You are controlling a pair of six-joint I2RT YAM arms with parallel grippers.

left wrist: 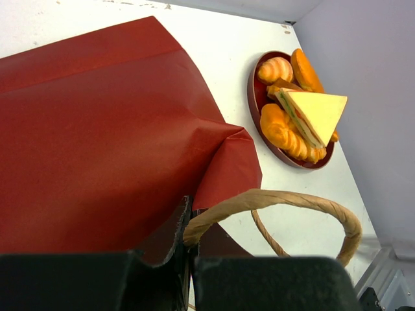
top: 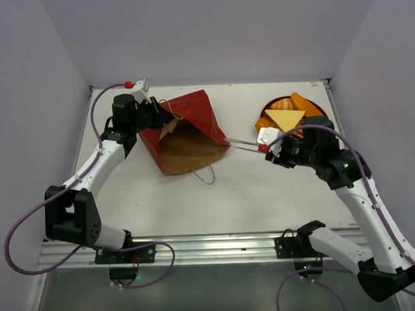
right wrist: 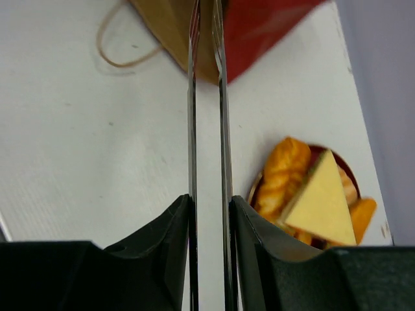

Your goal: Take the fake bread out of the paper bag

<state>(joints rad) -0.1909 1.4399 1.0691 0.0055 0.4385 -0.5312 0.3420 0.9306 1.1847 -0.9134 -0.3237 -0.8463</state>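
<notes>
Just beside right claw (top: 231,143), fake bread (top: 286,117).

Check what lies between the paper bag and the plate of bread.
In the top view, the right gripper lies there. Its long thin fingers reach from the plate side to the paper bag's corner. Otherwise there is only bare table.

White table (top: 263,188): paper bag (top: 189,129), red plate (left wrist: 254,94) apart.
</notes>
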